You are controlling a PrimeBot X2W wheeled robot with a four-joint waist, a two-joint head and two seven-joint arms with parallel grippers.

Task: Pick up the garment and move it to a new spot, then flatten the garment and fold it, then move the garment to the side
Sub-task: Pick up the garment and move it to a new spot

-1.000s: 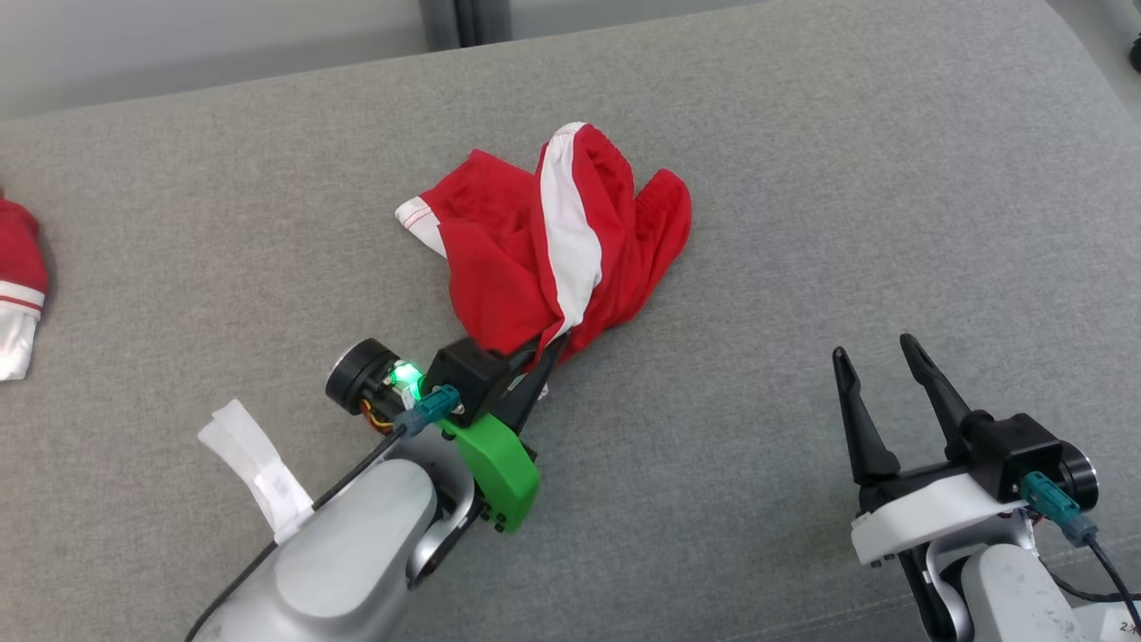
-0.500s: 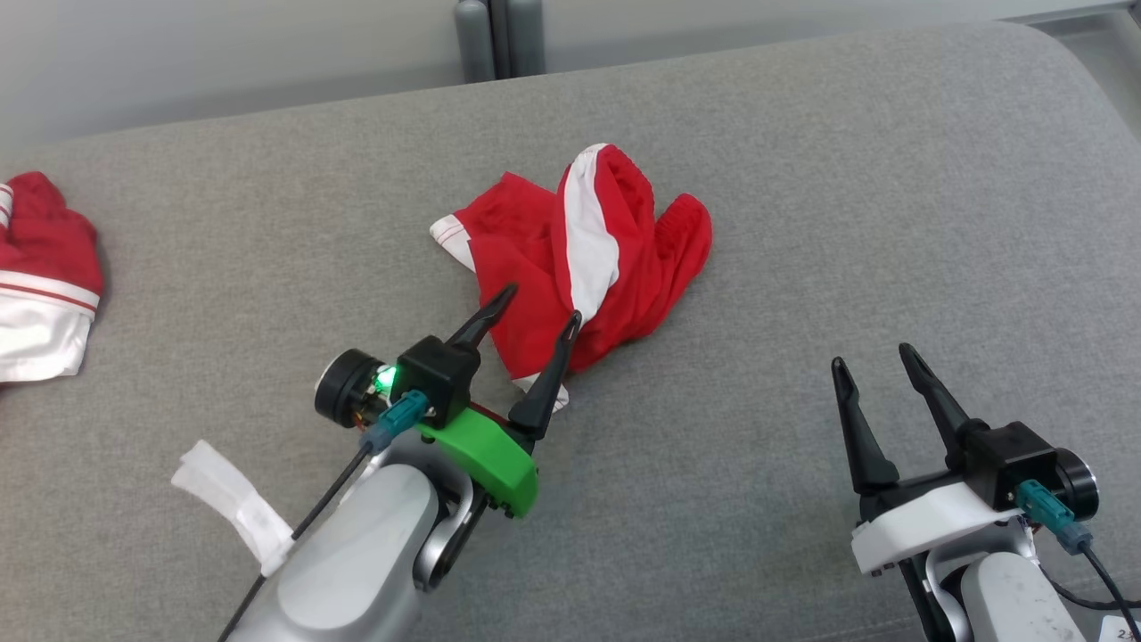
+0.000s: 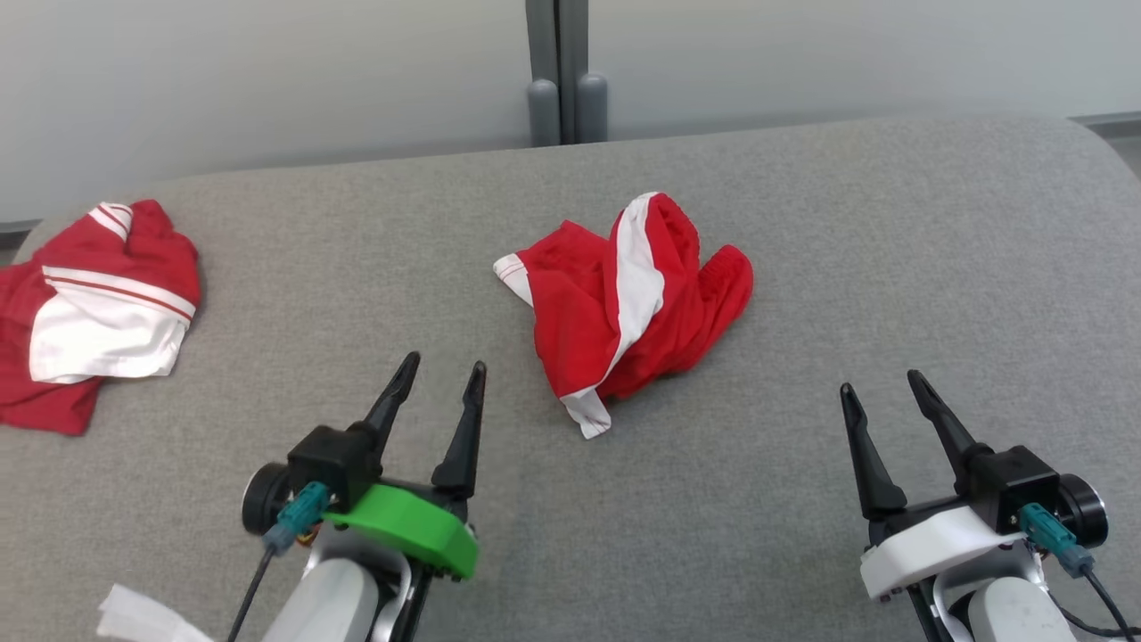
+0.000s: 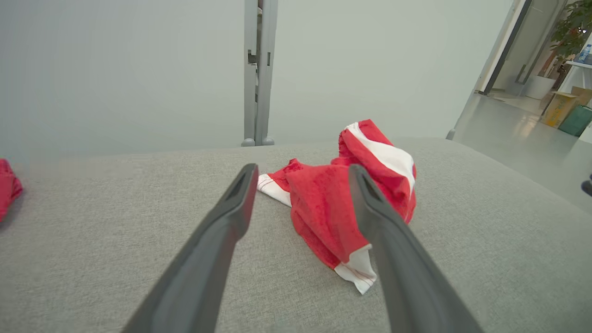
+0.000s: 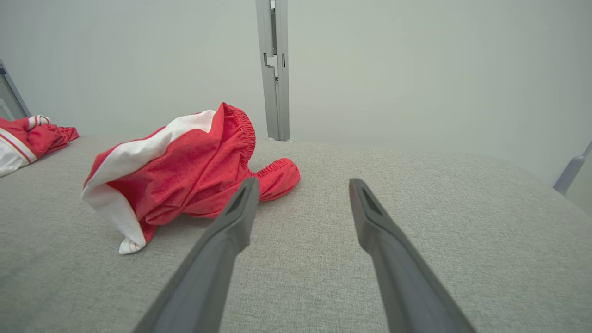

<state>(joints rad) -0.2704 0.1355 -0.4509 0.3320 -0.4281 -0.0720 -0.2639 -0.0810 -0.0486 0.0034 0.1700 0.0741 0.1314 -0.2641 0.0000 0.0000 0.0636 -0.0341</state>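
**Both end effectors open and empty; red shorts lying crumpled beyond them**
Nearest, the left end effector (image 3: 445, 361) and the right end effector (image 3: 880, 382) are seen with fingers fully spread, nothing gripped. The red shorts (image 3: 633, 303) are placed farther out on the grey upholstered surface (image 3: 891, 267), between the two, far and right of the left end effector, which is judged the nearer. Their long axis runs near-to-far, white-trimmed hem nearest.
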